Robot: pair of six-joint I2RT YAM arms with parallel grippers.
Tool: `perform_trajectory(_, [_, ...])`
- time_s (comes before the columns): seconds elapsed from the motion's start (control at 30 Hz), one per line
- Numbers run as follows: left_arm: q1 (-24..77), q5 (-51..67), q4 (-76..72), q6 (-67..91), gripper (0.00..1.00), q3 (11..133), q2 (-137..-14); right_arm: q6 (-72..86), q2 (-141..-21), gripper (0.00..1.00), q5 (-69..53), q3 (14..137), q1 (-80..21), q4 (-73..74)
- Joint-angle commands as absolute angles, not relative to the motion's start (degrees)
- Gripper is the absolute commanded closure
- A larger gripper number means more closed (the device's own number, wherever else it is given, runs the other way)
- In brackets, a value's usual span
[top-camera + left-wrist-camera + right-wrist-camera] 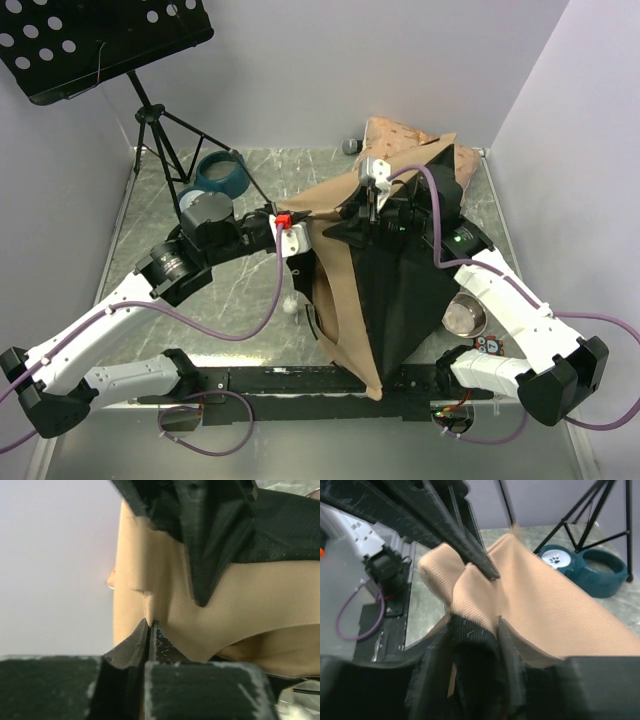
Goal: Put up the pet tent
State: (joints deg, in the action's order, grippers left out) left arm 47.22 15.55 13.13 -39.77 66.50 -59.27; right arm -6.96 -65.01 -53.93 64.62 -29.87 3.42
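Observation:
The pet tent (340, 290) lies slumped mid-table, tan fabric on the left and its black base panel (390, 290) on the right. My left gripper (306, 230) reaches its upper left edge. In the left wrist view that gripper (149, 622) is shut on a thin fold of the tan fabric (240, 595). My right gripper (368, 208) points sideways at the top of the tent. In its own view the right gripper (475, 625) stands open, a black ribbed hem and tan cloth (545, 600) bulging between the fingers. A white pom-pom (291, 305) lies beside the tent.
A blue double pet bowl (218, 175) (580, 567) stands at the back left beside the legs of a music stand (160, 130). A pinkish plush cushion (400, 135) lies behind the tent. A metal bowl (465, 315) sits by the right arm.

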Motion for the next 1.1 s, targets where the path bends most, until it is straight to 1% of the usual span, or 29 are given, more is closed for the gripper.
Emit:
perform_trajectory(0.0, [47.0, 16.9, 13.0, -37.1, 0.99, 71.5, -59.8, -14.2, -63.4, 0.49, -57.4, 68.4, -31.1, 8.3])
perform_trajectory(0.07, [47.1, 16.4, 13.5, -36.9, 0.99, 71.9, -59.9, -15.0, -63.3, 0.42, -57.0, 69.0, -31.2, 8.6])
perform_trajectory(0.37, [47.0, 16.4, 13.8, -36.2, 0.99, 71.5, -59.9, -12.1, -63.5, 0.39, -54.4, 69.7, -31.8, 5.4])
perform_trajectory(0.4, [47.0, 16.9, 13.9, -36.2, 0.99, 71.5, -59.9, -11.6, -63.5, 0.38, -54.1, 69.7, -31.8, 5.0])
perform_trajectory(0.43, [47.1, 17.1, 14.0, -36.3, 0.99, 71.5, -59.9, -11.1, -63.5, 0.32, -53.2, 69.7, -31.8, 4.1])
perform_trajectory(0.47, [47.1, 17.4, 14.1, -36.4, 0.99, 71.6, -59.9, -10.7, -63.5, 0.29, -52.7, 69.5, -31.8, 3.5])
perform_trajectory(0.57, [47.1, 18.0, 14.5, -36.4, 0.99, 71.6, -59.6, -11.0, -63.2, 0.25, -51.9, 69.1, -31.8, 2.1])
perform_trajectory(0.63, [47.1, 18.4, 14.7, -36.3, 0.99, 71.5, -59.4, -12.2, -62.1, 0.25, -52.2, 68.3, -31.7, 0.8])
perform_trajectory(0.8, [47.0, 18.8, 15.3, -35.9, 0.99, 71.7, -59.1, -13.0, -60.1, 0.29, -53.7, 65.7, -31.7, -3.2])
perform_trajectory(0.97, [46.6, 19.1, 16.2, -35.0, 0.99, 72.9, -59.6, -16.8, -60.4, 0.36, -54.1, 65.7, -32.5, -1.3])
perform_trajectory(1.07, [46.3, 19.9, 16.3, -34.4, 0.99, 73.3, -59.4, -20.1, -60.6, 0.37, -53.2, 65.6, -33.1, -0.3])
